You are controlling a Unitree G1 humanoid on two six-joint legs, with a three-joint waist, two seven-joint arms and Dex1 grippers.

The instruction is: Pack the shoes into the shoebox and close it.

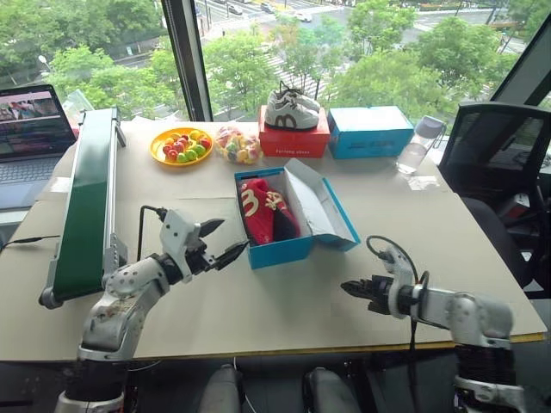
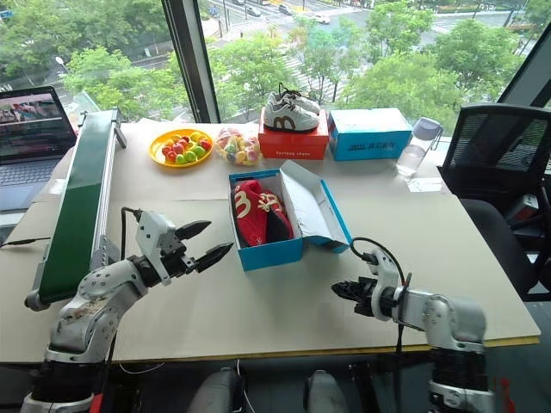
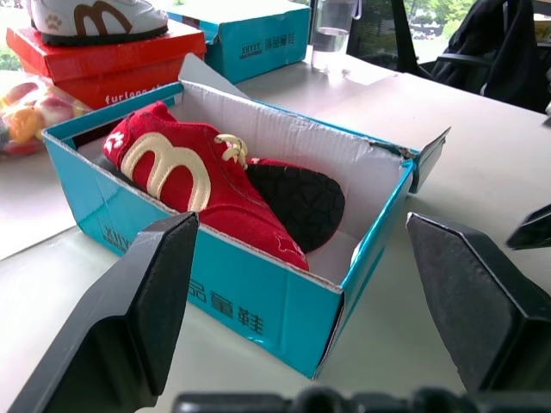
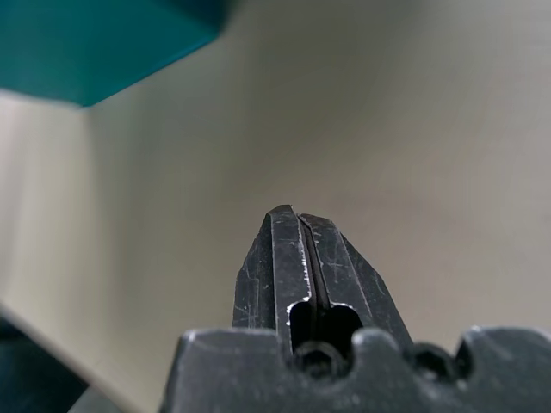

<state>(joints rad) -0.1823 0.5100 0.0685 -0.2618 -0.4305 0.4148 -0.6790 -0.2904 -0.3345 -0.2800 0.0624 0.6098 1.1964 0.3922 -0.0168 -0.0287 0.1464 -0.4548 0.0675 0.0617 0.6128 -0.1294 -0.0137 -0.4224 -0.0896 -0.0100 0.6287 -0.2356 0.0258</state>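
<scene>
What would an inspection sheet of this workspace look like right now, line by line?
Surface: pale table, bare near the front edge.
Job's things: red shoes lie inside the blue shoebox; its lid stands open on the right side.
Clutter: green conveyor at left, fruit plate, candy bag, sneakers on a red box, second blue box, water bottle.
Grippers: left claw open, beside the shoebox's left front corner, empty; right claw shut, empty, low over the table right of the box.
Cables: black cable at the left wrist, another looped at the right wrist.
Surroundings: laptop at left, office chair at right, window with trees behind.
</scene>
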